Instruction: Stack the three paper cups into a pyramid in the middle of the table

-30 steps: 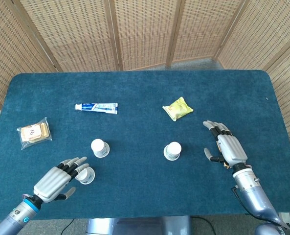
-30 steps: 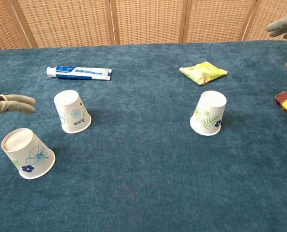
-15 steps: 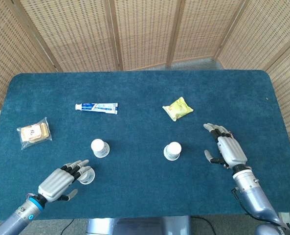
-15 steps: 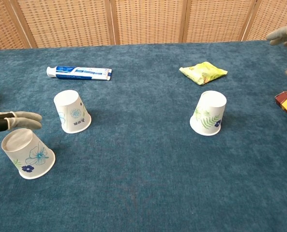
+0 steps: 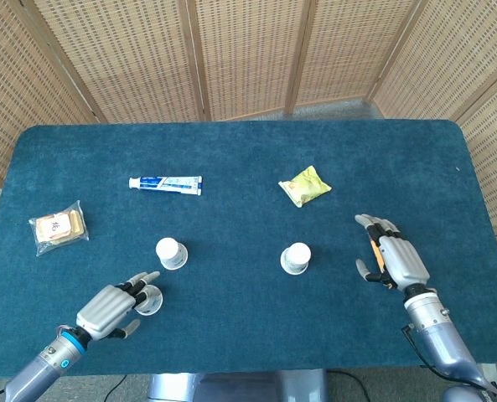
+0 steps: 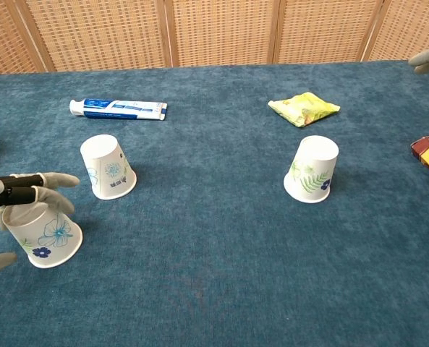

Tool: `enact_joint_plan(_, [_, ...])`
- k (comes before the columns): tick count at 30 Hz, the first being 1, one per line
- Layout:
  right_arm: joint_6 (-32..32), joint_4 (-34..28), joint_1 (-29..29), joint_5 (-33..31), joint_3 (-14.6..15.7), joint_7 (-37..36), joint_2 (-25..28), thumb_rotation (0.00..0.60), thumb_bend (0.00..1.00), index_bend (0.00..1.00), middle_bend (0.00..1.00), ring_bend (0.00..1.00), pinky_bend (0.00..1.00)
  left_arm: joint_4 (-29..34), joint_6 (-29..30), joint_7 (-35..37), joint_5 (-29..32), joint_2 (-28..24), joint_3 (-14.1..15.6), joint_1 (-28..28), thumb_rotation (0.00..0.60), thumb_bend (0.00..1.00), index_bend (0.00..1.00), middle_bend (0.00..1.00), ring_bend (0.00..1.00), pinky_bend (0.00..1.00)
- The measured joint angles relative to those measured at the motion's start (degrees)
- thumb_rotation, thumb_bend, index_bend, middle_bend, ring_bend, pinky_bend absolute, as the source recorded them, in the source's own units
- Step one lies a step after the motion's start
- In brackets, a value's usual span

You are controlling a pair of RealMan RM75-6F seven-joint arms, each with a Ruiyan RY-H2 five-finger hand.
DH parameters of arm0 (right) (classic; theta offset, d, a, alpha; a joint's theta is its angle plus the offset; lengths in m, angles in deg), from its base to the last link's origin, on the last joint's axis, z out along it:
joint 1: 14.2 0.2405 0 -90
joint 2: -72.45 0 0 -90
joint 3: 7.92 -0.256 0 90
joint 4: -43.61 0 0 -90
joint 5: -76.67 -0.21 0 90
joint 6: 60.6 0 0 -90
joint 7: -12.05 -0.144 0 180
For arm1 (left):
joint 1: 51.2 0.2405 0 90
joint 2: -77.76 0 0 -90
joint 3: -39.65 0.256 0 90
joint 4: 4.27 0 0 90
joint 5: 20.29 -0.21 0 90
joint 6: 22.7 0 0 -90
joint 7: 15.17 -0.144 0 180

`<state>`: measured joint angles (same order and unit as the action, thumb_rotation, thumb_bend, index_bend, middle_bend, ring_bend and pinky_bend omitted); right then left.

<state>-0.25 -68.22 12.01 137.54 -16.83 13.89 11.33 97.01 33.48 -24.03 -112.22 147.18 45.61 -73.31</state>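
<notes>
Your left hand [image 6: 19, 194] hovers fingers-spread over the upturned white paper cup with a blue flower [image 6: 42, 233]; two more upturned white paper cups, blue-sprigged [image 6: 107, 168] and green-ferned [image 6: 312, 169], stand apart on the blue worktop [image 6: 214, 275].

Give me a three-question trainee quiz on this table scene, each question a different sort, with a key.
1. True or false: all three cups stand upside down, apart from one another.
2. Which hand is at a cup? A) left hand B) right hand C) neither
3. Fill in: the snack lying nearest the fern cup is the ____ packet.

Key
1. True: blue-flower cup, middle cup and fern cup are unstacked, bases up.
2. A: its fingers reach over the blue-flower cup.
3. Yellow.
</notes>
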Motion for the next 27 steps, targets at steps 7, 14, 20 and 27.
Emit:
enact_joint_plan(7, [-0.4, 0.3, 0.0, 0.1, -0.1, -0.6, -0.1, 0.6, 0.48, 0.0, 0.0, 0.0, 0.0, 0.0, 0.5, -0.3, 0.9, 0.6, -0.2, -0.4, 0.6, 0.48, 0.36, 0.19, 0.25, 0.58])
enact_joint_plan(14, [-0.4, 0.3, -0.1, 0.1, -0.2, -0.9, 0.0, 0.6, 0.48, 0.0, 0.0, 0.0, 0.0, -0.1, 1.2, -1.6, 1.6, 1.3, -0.6, -0.6, 0.6, 0.5, 0.44, 0.23, 0.29, 0.61])
enact_joint_plan(20, [-0.5, 0.5, -0.3, -0.1, -0.2, -1.4, 0.2, 0.6, 0.48, 0.0, 0.0, 0.0, 0.0, 0.5, 1.1, -1.3, 1.8, 1.5, -0.9, -1.4, 0.6, 0.5, 0.45, 0.24, 0.29, 0.61])
enact_joint_plan(27, [-1.1, 1.0, -0.4, 0.1, -0.3, -2.4, 0.3, 0.6, 0.48, 0.0, 0.0, 0.0, 0.0, 2.7, 0.4, -0.6, 1.5, 1.1, -1.8, -3.3, 0.6, 0.5, 0.44, 0.24, 0.29, 0.61])
